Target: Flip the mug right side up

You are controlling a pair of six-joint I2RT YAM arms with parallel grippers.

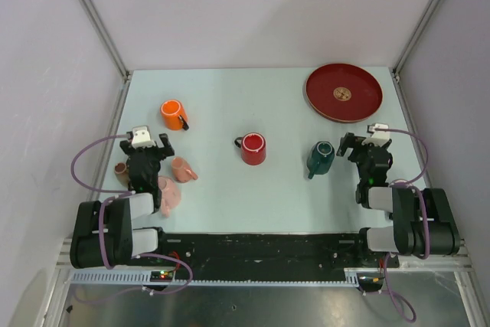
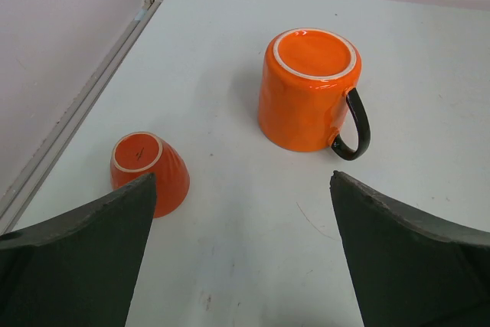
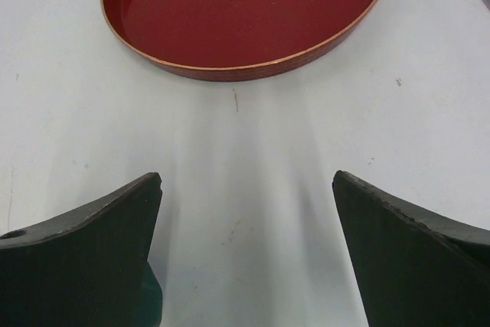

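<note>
An orange mug (image 1: 173, 115) with a black handle stands upside down at the far left of the table, base up. In the left wrist view the mug (image 2: 308, 91) is ahead and slightly right of my fingers, its handle pointing right. My left gripper (image 1: 149, 146) is open and empty, a short way nearer than the mug, not touching it; the wrist view shows the left gripper (image 2: 242, 178) over bare table. My right gripper (image 1: 357, 143) is open and empty at the right, and in its own view the right gripper (image 3: 246, 178) faces a red tray (image 3: 245, 13).
A small orange cup (image 2: 149, 170) sits upside down by my left finger. A red mug (image 1: 253, 148) stands mid-table and a dark green mug (image 1: 320, 157) beside my right gripper. Small pinkish cups (image 1: 184, 168) lie by the left arm. The red tray (image 1: 344, 92) is at the far right.
</note>
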